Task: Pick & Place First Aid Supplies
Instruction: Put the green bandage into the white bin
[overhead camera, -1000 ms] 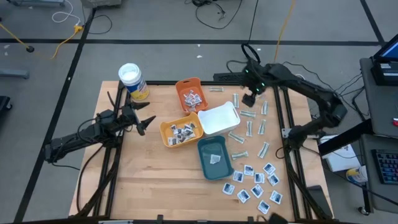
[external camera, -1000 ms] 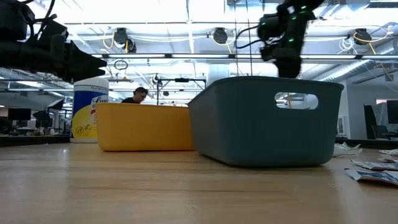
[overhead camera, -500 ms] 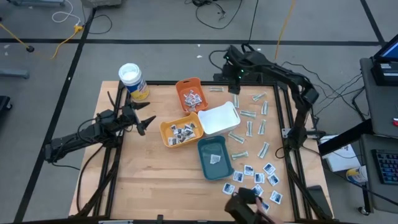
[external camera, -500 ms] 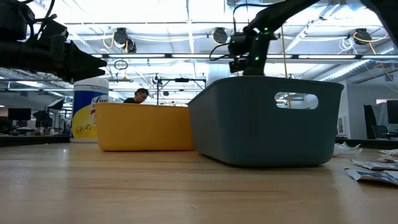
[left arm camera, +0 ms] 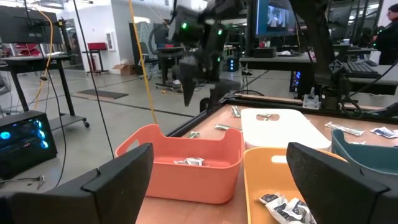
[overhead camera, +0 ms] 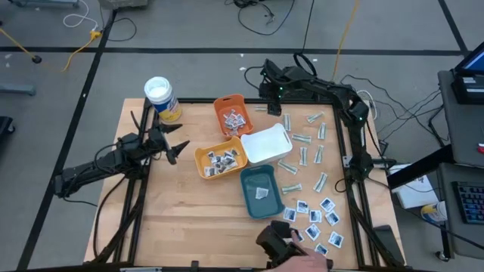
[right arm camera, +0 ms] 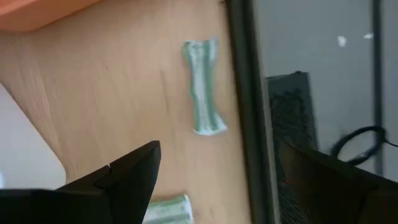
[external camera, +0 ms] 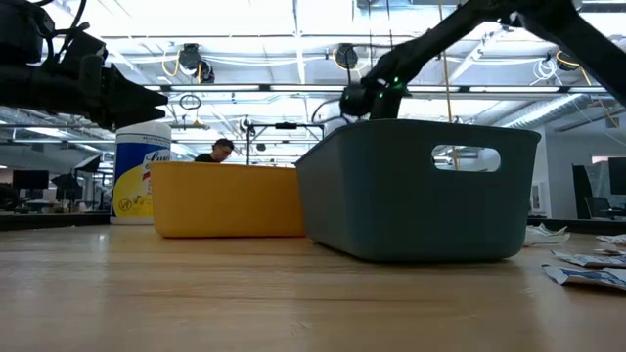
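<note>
The first aid supplies lie flat on the wooden table: square white sachets (overhead camera: 311, 222) at the near right and pale green strips (overhead camera: 303, 146) at the far right. More packets lie in the orange tray (overhead camera: 231, 115), the yellow tray (overhead camera: 220, 159) and the teal tray (overhead camera: 261, 190). My right gripper (overhead camera: 270, 91) hangs open over the table's far edge, pointing steeply down, above one green strip (right arm camera: 202, 87) that lies beside the black frame rail. My left gripper (overhead camera: 175, 147) stands open and level at the left, facing the trays, with nothing between its fingers.
A white tray (overhead camera: 266, 143) stands between the orange and teal ones. A white-lidded canister (overhead camera: 161, 98) with a yellow label is at the far left corner. At the near edge a person's hand (overhead camera: 301, 263) with a dark object (overhead camera: 275, 240) reaches in by the sachets.
My right gripper has swung toward the table's left along the far edge and come down, rolling about its own axis, and stayed open. At the near edge a hand with a dark object has come into view and moved left.
</note>
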### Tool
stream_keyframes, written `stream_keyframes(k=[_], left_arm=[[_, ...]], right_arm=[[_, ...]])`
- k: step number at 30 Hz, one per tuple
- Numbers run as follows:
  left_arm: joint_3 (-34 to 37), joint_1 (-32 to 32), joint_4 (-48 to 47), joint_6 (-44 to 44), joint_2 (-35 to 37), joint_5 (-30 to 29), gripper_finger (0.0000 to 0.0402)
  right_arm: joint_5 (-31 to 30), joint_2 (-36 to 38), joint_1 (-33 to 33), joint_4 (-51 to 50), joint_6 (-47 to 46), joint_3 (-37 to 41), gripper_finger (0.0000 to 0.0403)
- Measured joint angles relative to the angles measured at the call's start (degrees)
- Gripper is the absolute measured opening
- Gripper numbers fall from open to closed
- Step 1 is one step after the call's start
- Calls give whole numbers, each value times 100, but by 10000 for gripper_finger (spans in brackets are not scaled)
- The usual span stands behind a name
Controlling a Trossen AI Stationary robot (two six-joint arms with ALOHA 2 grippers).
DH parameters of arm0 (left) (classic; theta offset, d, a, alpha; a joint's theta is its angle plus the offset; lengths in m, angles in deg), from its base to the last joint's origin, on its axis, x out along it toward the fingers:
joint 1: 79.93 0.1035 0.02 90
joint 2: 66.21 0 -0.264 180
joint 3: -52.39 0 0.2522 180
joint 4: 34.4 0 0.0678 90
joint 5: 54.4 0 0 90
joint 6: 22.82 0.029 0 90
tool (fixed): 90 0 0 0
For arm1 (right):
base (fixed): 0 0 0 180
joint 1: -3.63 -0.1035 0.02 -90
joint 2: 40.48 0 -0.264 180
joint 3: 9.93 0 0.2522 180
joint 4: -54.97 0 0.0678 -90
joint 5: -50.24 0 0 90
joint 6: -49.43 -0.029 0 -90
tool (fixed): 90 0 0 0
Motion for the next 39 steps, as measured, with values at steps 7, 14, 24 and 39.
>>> stream_keyframes(k=[7,14,24,39], left_arm=[[0,1,0,0,0,-1,364],[0,-1,0,0,0,-1,364],[0,-1,0,0,0,0,364],[0,0,0,0,0,0,373]], right_arm=[[183,-519,0,153,0,1,322],[232,-815,0,424,49,1,320],[208,-971,-54,380,278,1,196],[-280,-714,-161,197,284,10,3]])
